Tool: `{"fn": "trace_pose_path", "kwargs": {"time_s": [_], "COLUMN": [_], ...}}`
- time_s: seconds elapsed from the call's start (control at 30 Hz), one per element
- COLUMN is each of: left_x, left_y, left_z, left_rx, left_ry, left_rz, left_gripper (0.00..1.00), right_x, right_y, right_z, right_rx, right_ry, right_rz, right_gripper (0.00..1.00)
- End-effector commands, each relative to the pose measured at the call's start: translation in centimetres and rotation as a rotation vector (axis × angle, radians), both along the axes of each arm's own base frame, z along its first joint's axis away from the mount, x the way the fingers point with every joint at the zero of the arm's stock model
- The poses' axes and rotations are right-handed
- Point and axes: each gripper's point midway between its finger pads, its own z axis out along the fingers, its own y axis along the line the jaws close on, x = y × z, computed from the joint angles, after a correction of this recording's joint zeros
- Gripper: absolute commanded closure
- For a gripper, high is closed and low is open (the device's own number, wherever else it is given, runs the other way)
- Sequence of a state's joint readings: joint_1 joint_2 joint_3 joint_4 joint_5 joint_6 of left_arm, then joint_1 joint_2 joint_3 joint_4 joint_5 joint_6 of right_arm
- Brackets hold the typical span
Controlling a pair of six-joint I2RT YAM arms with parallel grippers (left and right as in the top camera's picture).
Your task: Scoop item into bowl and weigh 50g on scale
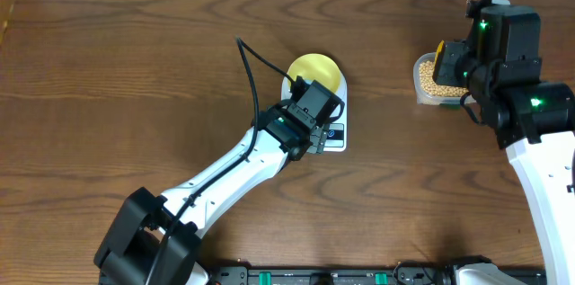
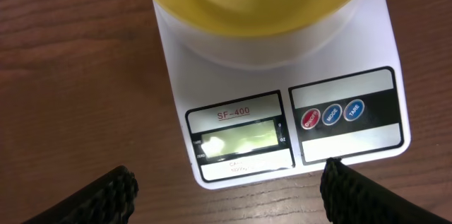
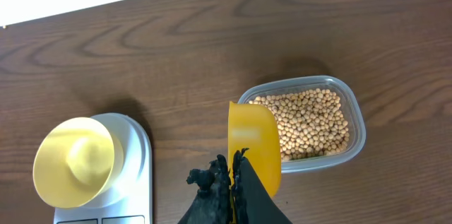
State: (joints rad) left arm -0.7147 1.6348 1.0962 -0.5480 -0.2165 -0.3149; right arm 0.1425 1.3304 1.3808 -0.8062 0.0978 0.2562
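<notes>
The pale yellow bowl [image 1: 314, 73] stands on the white scale [image 1: 337, 138] at mid-table and shows no beans inside. My left gripper [image 2: 229, 203] hovers open over the table just in front of the scale [image 2: 282, 90], one finger [image 2: 106, 199] on each side of its display edge, holding nothing. To the right, tan beans [image 3: 311, 121] fill a clear tub [image 3: 357, 121]. My right gripper [image 3: 232, 181] is shut on the handle of a bright yellow scoop [image 3: 253, 139]. The scoop's cup reaches over the tub's left rim, and no beans show in it.
The scale's lit display [image 2: 240, 141] and three coloured buttons [image 2: 332, 114] face the left gripper. Brown wooden table lies between scale and tub. A white wall edge runs along the far side. The left arm [image 1: 225, 177] stretches diagonally from the front.
</notes>
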Motion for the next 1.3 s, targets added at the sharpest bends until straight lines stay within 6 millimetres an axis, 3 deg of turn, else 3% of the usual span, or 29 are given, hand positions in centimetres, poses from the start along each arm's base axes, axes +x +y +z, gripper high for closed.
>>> {"fn": "trace_pose_path", "kwargs": {"time_s": [0.0,0.87,1.27], "left_x": [-0.2,-0.5,-1.0], "left_y": [0.6,0.9,1.3], "left_z": [-1.3,-2.0,-5.6], "left_rx": [0.026,0.071,0.14], "left_ry": [0.003,0.011,0.093], "left_rz": [0.012,-0.061,-0.068], "left_gripper": [0.15,0.15,0.15], "right_x": [0.2,0.2,0.2], "right_y": [0.0,0.0,0.0], "right_z": [0.7,0.7,0.7], "right_rx": [0.014,0.015,0.014], "right_ry": [-0.016,-0.017,-0.018], "right_rz": [-0.009,-0.01,-0.009], "right_gripper": [0.99,0.99,0.99]}}
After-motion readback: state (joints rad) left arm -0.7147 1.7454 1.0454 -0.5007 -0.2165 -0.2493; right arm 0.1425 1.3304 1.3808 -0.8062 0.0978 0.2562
